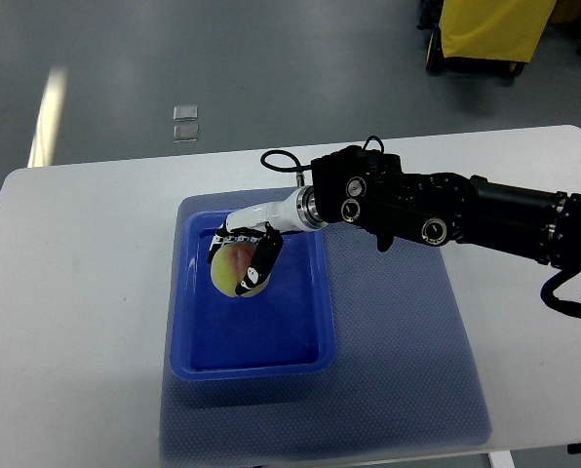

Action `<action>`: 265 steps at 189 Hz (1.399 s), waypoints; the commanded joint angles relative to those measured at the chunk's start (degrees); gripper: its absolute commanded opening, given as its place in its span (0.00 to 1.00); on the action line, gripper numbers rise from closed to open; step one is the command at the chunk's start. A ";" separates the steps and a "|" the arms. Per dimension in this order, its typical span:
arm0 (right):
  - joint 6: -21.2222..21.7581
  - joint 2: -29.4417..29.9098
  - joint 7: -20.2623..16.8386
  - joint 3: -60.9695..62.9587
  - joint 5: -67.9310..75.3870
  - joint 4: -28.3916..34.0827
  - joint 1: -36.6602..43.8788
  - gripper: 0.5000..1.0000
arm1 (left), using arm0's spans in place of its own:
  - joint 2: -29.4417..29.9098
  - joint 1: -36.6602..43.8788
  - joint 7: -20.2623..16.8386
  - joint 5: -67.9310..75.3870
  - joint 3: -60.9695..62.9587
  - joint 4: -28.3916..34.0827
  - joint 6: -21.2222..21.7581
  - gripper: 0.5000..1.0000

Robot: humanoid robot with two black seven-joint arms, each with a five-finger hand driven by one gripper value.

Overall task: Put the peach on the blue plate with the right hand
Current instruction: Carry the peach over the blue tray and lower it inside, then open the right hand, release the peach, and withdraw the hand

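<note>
While it hangs over the blue tray, the right hand has its load in its grip.

Right hand: fingers curled around the peach, one dark fingertip pressed on its right side.
Right arm: black, entering from the right edge, reaching left across the table, with a thin black cable looped above the white wrist.
Peach: yellow-green with a red blush, inside the far left part of the blue plate; whether it touches the floor of the plate cannot be told.
Blue plate: a deep rectangular tray with raised walls, its floor bare near and to the right of the peach.
Writing: none readable anywhere.
Mat: blue-grey and textured, under the plate, stretching to the right and near side with open room.
Table: white, rounded corners, wide bare area to the left.
Room: grey glossy floor beyond the far edge, a yellow cart on wheels at the far right.
</note>
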 commanded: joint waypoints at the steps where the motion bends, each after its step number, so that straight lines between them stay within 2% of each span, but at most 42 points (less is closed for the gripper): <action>1: -0.04 0.01 0.00 -0.14 -1.70 -0.19 -0.56 0.00 | 0.00 -0.01 0.01 0.00 0.10 0.01 -0.01 1.00; 6: -0.04 0.01 0.00 -0.14 -1.70 -0.19 -0.56 0.00 | 0.00 -0.01 0.01 0.00 0.10 0.01 -0.01 1.00; 17: -0.04 0.01 -0.09 -0.05 -2.31 -0.28 -1.17 0.10 | 0.00 -0.01 0.01 0.00 0.10 0.01 -0.01 1.00; 26: -0.04 0.01 -0.09 -0.05 -2.31 -0.28 -1.17 0.10 | 0.00 -0.01 0.01 0.00 0.10 0.01 -0.01 1.00; 27: -0.04 0.01 -0.09 -0.05 -2.31 -0.28 -1.26 0.22 | 0.00 0.08 0.09 0.00 0.10 0.01 -0.01 1.00; 30: -0.04 0.01 -0.09 0.04 -2.31 -0.28 -1.26 0.28 | 0.00 -0.01 0.01 0.00 0.10 0.01 -0.01 1.00; 31: -0.13 0.01 -0.09 0.04 -2.31 -0.28 -1.26 0.34 | 0.00 0.08 0.09 0.00 0.10 0.01 -0.01 1.00; 34: -0.13 0.01 -0.09 0.04 -2.31 -0.28 -1.26 0.39 | 0.00 -0.01 0.01 0.00 0.10 0.10 -0.01 1.00; 35: -0.13 0.01 -0.09 0.04 -2.23 -0.28 -1.26 0.45 | 0.00 0.08 0.01 0.00 0.10 0.10 -0.01 1.00; 36: -0.13 0.01 -0.09 0.04 -2.23 -0.28 -1.26 0.45 | 0.00 0.08 0.01 0.00 0.10 0.10 -0.01 1.00; 37: -0.04 0.01 -0.09 0.13 -2.23 -0.28 -1.26 0.52 | 0.00 -0.01 0.01 0.00 0.10 0.10 -0.01 1.00; 38: -0.04 0.01 -0.09 0.13 -2.23 -0.28 -1.26 0.52 | 0.00 -0.01 0.01 0.00 0.10 0.10 -0.01 1.00; 39: -0.13 0.01 -0.09 0.13 -2.23 -0.28 -1.26 0.56 | 0.00 0.08 0.01 0.00 0.10 0.10 -0.01 1.00; 48: -0.13 0.01 -0.09 0.13 -2.23 -0.28 -1.26 0.56 | 0.00 0.08 0.01 0.00 0.10 0.10 -0.01 1.00; 49: -0.13 0.01 -0.18 0.22 -2.23 -0.37 -1.26 0.70 | 0.00 0.08 0.01 0.00 0.10 0.19 -0.01 1.00; 57: -0.04 0.01 -0.27 0.30 -2.23 -0.37 -1.26 0.75 | 0.00 0.08 0.01 0.00 0.01 0.27 -0.01 1.00; 59: -0.04 0.01 -0.27 0.30 -2.23 -0.37 -1.26 0.79 | 0.00 0.08 0.09 0.00 0.10 0.27 -0.01 1.00; 77: -0.04 0.01 -0.35 0.30 -2.23 -0.37 -1.17 0.80 | 0.00 -0.01 0.01 -0.08 0.01 0.36 -0.01 1.00; 78: -0.04 0.01 -0.44 0.39 -2.14 -0.37 -1.00 0.83 | 0.00 -0.01 0.01 -0.08 0.01 0.36 0.08 1.00; 84: 0.22 0.01 -0.62 0.48 -1.79 -0.28 -0.73 0.84 | 0.00 -0.01 0.01 0.00 0.01 0.36 -0.01 1.00; 123: 1.10 -0.16 -0.62 1.45 -0.91 0.42 3.05 0.85 | 0.00 0.08 0.01 0.00 0.01 0.36 0.08 1.00; 124: 1.54 -2.08 -0.62 3.19 0.05 0.86 4.79 0.85 | 0.00 0.08 0.01 -0.08 0.01 0.36 0.08 1.00; 152: 2.68 -9.74 -0.35 11.90 6.65 1.74 6.47 0.85 | 0.00 -0.01 0.01 0.00 0.01 0.36 0.08 1.00; 168: 2.77 -11.33 -0.09 14.10 8.41 1.92 6.21 0.85 | 0.00 -0.01 0.01 0.00 0.01 0.27 0.08 1.00; 169: 2.77 -13.76 0.26 19.24 12.15 1.83 5.43 0.85 | 0.00 -0.01 0.01 0.00 0.01 0.19 0.08 1.00; 180: 2.77 -15.28 0.79 25.95 17.71 1.83 2.53 0.85 | 0.00 -0.01 0.01 0.00 0.10 0.01 0.08 1.00; 189: 2.77 -15.28 0.79 25.97 17.73 1.83 2.52 0.85 | 0.00 -0.01 0.01 0.00 0.10 0.01 0.08 1.00; 190: 2.95 -16.24 0.96 32.93 23.29 1.83 -2.18 0.85 | 0.00 -0.01 0.09 0.00 0.10 -0.08 0.08 1.00; 191: 3.03 -16.42 0.97 34.39 24.57 1.83 -3.36 0.85 | 0.00 -0.01 0.09 0.00 0.10 -0.08 0.08 1.00; 199: 2.95 -17.04 0.97 39.58 28.53 1.83 -6.70 0.85 | 0.00 0.08 0.09 0.00 0.10 -0.08 -0.01 1.00; 219: 2.16 -16.16 1.32 48.72 35.39 1.65 -13.38 0.85 | 0.00 -0.01 0.09 0.00 0.10 -0.08 0.08 1.00; 229: 2.16 -16.16 1.32 48.73 35.39 1.65 -13.39 0.85 | 0.00 -0.01 0.09 0.00 0.10 -0.08 0.08 1.00; 230: 1.81 -15.03 2.10 52.30 38.00 1.31 -16.87 0.85 | 0.00 0.08 0.09 0.00 0.10 -0.08 0.08 1.00; 238: 1.37 -13.79 3.33 55.32 40.04 1.04 -19.97 0.85 | 0.00 -0.01 0.53 0.00 0.10 -0.08 0.08 1.00; 250: 1.19 -13.43 3.78 56.03 40.58 0.95 -20.60 0.85 | 0.00 -0.01 0.62 0.00 0.10 -0.08 0.08 1.00; 251: 0.32 -11.61 5.95 59.94 43.10 0.69 -23.99 0.85 | 0.00 0.08 1.32 0.00 0.01 -0.08 -0.01 1.00; 265: -1.18 -9.13 9.13 64.72 46.29 -0.19 -28.24 0.85 | 0.00 0.08 1.76 0.00 0.01 -0.17 -0.01 1.00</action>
